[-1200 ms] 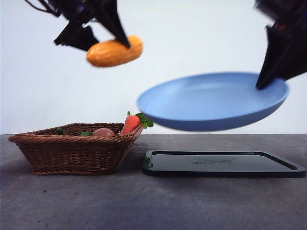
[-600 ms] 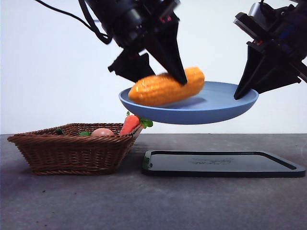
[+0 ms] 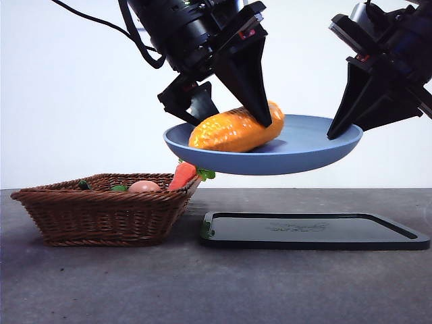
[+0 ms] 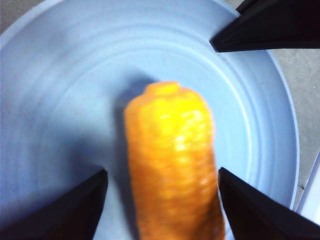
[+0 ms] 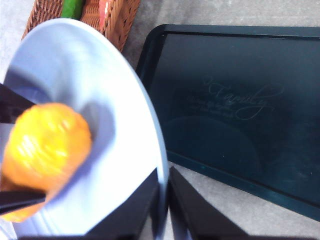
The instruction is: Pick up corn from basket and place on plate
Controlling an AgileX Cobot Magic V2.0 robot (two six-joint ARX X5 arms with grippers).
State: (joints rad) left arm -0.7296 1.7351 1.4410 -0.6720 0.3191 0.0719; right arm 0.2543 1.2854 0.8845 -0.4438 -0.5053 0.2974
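The corn (image 3: 235,131) is now lying in the plate (image 3: 317,154), having come down over the last second from high above the basket (image 3: 101,216) to settle onto the blue surface. Half a second ago it was riding a little higher and tilted more steeply; now its underside looks to be resting on the plate's floor, toward the rim nearest the basket.

The left gripper (image 4: 161,200) is straddling the corn with its jaws spread apart, a visible gap only on the left side of the cob in the left wrist view (so the grip appears to be letting go, not clamped). In the front view that same gripper is hanging directly over the corn.

The right gripper (image 5: 164,200) is pinched together on the plate's rim, on the side farthest from the basket, holding the plate up in the air above the black tray (image 3: 314,231). The plate is not touching the tray.

The basket is sitting on the table beside the tray, holding a carrot (image 3: 183,174) propped against the wall nearest the plate, plus a peach-coloured ball (image 3: 144,186) and some green bits.

Judgement: placing is essentially done. What is remaining is for the left arm to be lifting clear without nudging the cob, which could roll on the tilted, airborne plate.
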